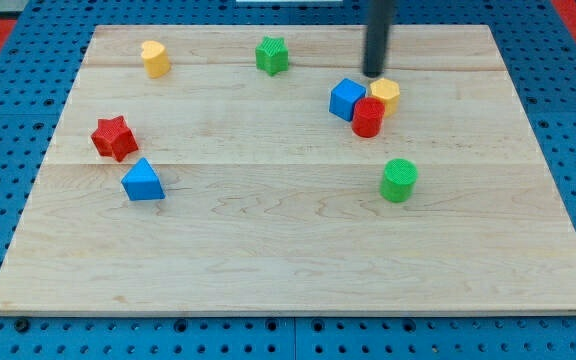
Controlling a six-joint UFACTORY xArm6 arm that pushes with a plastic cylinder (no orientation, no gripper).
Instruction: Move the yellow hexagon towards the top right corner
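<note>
Currently my tip point(373, 73), a plain rod tool lacking jaws, is seen just above the ribbed yellow hexagon point(386, 93), itself touched by the red cylinder point(367, 117).

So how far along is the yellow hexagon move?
Nothing looks done yet: the yellow hexagon sits right of the board's centre, touching the red cylinder and close to the blue cube, well short of the top right corner. In hand: my tip stands just above-left of the hexagon. Left: the whole push up and right.
</note>
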